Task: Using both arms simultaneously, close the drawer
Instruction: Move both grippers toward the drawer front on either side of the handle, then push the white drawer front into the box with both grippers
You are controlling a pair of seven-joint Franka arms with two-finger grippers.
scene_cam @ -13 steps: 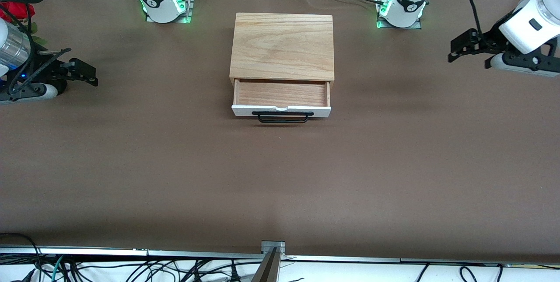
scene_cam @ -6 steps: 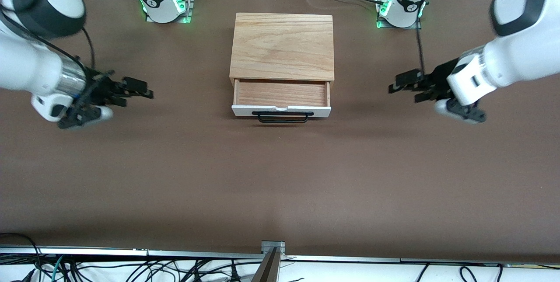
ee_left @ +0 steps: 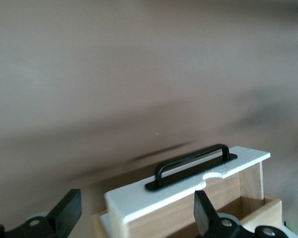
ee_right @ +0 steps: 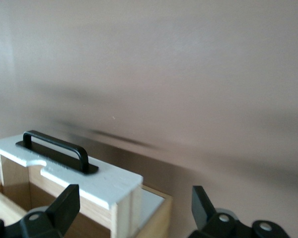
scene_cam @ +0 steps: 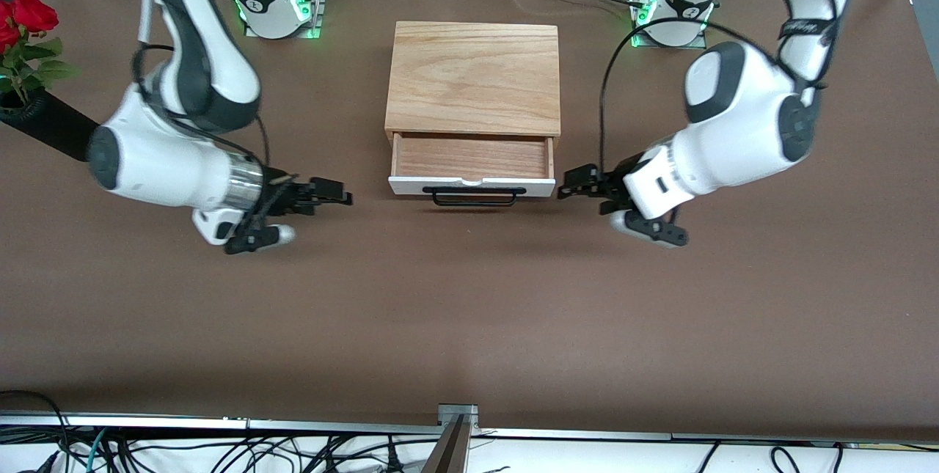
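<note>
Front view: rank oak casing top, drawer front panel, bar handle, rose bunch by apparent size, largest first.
1. Oak casing top, by far the largest.
2. Drawer front panel, a thin white strip as wide as the casing.
3. Rose bunch, then bar handle; the roses are cut off at the view's edge.

The tabletop [scene_cam: 469,297] is showing a matt brown, cloth-like cover with faint creases. The casing [scene_cam: 473,77] is looking like pale oak with a visible grain and a soft sheen. The drawer [scene_cam: 472,185] is wearing a smooth, white painted front, raw light wood inside, and a thin black bar handle [scene_cam: 474,197] with a satin finish. Both arms are gleaming in glossy white plastic, the right one [scene_cam: 176,165] carrying a brushed metal band, and each pincer is appearing matt black.
</note>
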